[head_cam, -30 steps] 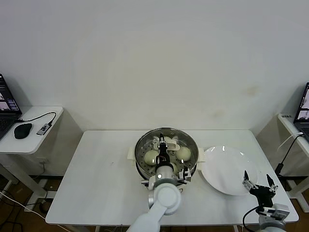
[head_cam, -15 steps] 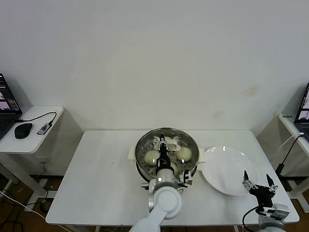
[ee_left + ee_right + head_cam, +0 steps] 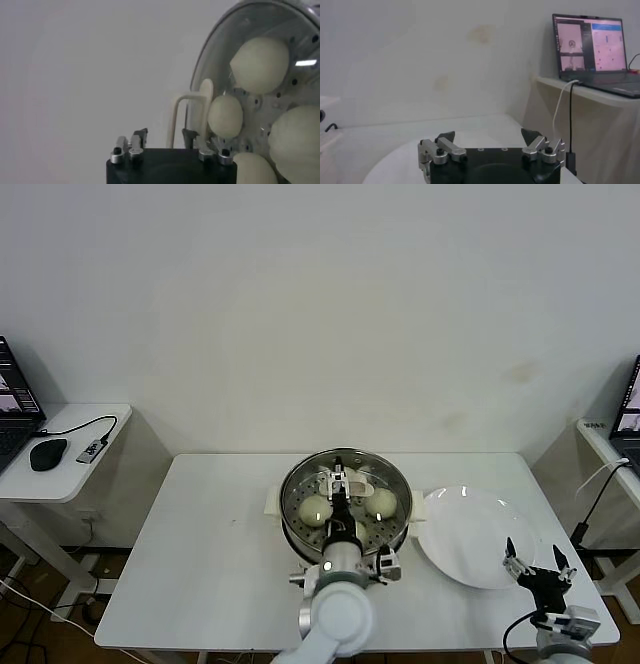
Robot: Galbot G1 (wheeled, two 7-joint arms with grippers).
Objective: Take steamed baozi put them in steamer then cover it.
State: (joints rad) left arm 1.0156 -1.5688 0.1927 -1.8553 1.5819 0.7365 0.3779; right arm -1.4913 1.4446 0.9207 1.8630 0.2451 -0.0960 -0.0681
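The steamer (image 3: 292, 524) stands at the table's middle on its white base. The glass cover (image 3: 385, 476) lies on it, its cream handle (image 3: 347, 480) on top. Through the glass I see baozi (image 3: 313, 507) inside; the arm hides some. In the left wrist view the cover (image 3: 220, 45), its handle (image 3: 190, 102) and several baozi (image 3: 260, 65) show. My left gripper (image 3: 339, 498) (image 3: 164, 134) is open, its fingers either side of the handle's grip bar, not clamping it. My right gripper (image 3: 537, 562) (image 3: 490, 135) is open and empty at the table's front right.
A flat white plate (image 3: 470, 534) lies right of the steamer, under and behind my right gripper; it also shows in the right wrist view (image 3: 395, 160). Side tables stand to the left (image 3: 60, 459) and right (image 3: 610, 446) with laptops, a mouse and cables.
My left arm has drawn back a little towards my body, away from the cover's handle. The cover stays on the steamer. The right arm has not moved.
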